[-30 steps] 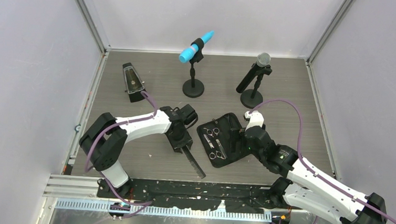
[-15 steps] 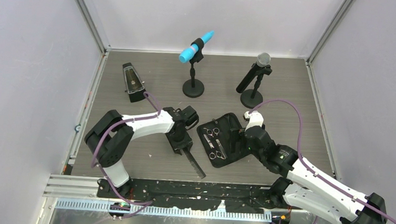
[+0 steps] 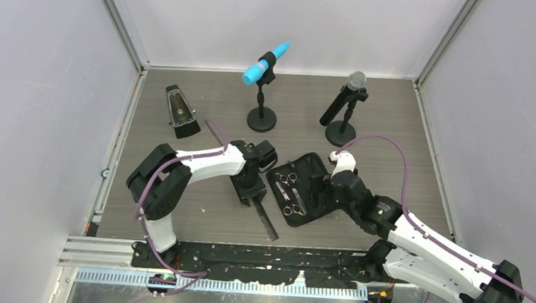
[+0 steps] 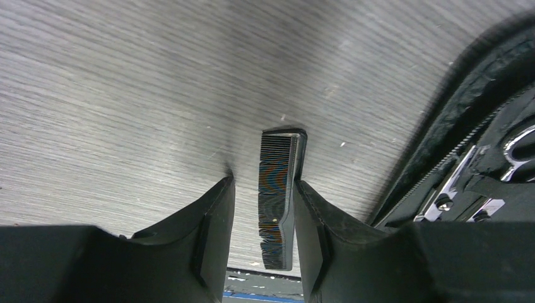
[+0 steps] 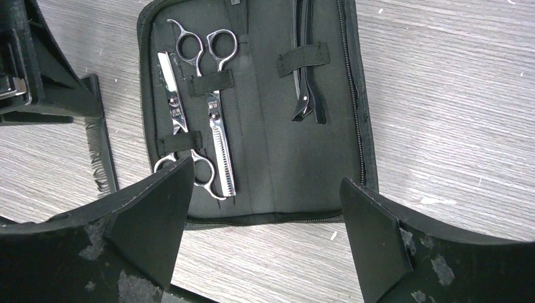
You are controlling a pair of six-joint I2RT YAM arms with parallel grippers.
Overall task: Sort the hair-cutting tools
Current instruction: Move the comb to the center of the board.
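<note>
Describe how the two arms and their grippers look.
The left arm and right arm have white link covers with black joints and bases. A purple cable loops along each. The left gripper and right gripper are black, with wedge-shaped fingers; the right one's show pale scuff marks.

**We watch the left arm swing toward the case**

Over the last second our left arm (image 3: 200, 164) has folded in. Its elbel has travelled from near the table's left edge toward the middle, so the white forearm now lies flatter across the top view. The left gripper (image 3: 251, 193) has edged sideways with it, a little nearer the zip case (image 3: 319, 171). The purple cable (image 3: 213, 128), which looped up just beside the metronome (image 3: 180, 110), now stands clear of it. The comb (image 3: 266, 221) seems to lie slightly steeper, though we cannot be sure.
</note>
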